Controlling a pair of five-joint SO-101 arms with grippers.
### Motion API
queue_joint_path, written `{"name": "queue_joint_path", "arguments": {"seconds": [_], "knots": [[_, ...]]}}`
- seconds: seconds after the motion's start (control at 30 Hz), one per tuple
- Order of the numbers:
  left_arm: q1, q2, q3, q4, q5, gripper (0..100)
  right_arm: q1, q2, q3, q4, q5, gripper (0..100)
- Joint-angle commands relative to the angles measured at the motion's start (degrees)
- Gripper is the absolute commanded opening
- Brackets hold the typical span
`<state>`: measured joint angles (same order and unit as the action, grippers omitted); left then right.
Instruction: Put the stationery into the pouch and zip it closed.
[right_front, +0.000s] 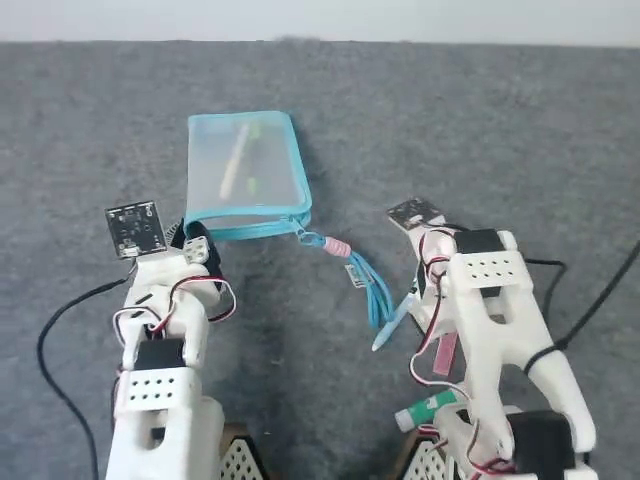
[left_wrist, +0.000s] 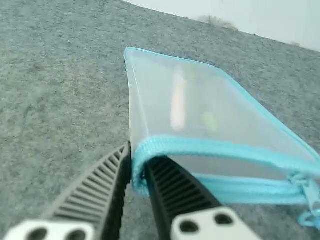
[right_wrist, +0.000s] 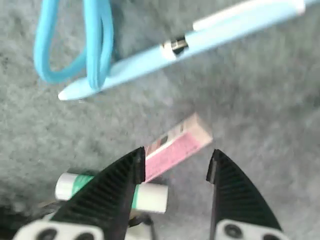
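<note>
Pouch (right_front: 245, 170) on counter (right_front: 480, 130), near corner held up by left fingers (right_front: 200, 248). Left wrist: fingers clamped on that corner's teal edge. Right wrist: right fingers (right_wrist: 131, 167) apart, pink case (right_wrist: 180, 142) between tips, glue stick (right_wrist: 152, 196) beside one, pen (right_wrist: 210, 37) beyond.

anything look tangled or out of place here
Yes: the blue pen lies with its tip across the blue cord loop attached to the pouch. Whether it is threaded through is unclear, but it might snag when lifted.
</note>
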<state>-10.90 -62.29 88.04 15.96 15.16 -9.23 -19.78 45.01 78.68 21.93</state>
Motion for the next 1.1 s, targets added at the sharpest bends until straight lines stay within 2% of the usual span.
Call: {"name": "queue_joint_path", "arguments": {"seconds": [0.0, 0.27, 0.43, 0.67, 0.77, 0.93, 1.07], "knots": [[-0.26, 0.09, -4.44, -2.11, 0.09, 1, 0.57, -2.86, -0.09, 1.36, -3.96, 21.3], [-0.35, 0.09, -4.44, -2.11, 0.09, 1, 0.75, -2.86, 9.41, -9.98, -7.82, 21.3], [-0.53, 0.09, -4.44, -2.11, 0.09, 1, 0.92, -2.86, 12.75, -13.41, -8.53, 21.0], [-0.53, 0.09, -4.35, -2.11, 0.09, 1, 1.10, -2.95, 13.19, -16.13, -8.00, 1.2], [-0.44, 0.09, -4.26, -2.11, 0.09, 1, 3.30, -3.38, 9.49, -15.08, -8.09, 0.9], [-0.35, 0.09, -4.26, -2.11, 0.09, 1, 8.04, -2.68, -5.10, -10.86, -8.26, 0.8], [-0.35, 0.09, -4.26, -2.11, 0.09, 1, 8.84, 2.86, -15.74, -7.34, -9.41, 0.9]]}}
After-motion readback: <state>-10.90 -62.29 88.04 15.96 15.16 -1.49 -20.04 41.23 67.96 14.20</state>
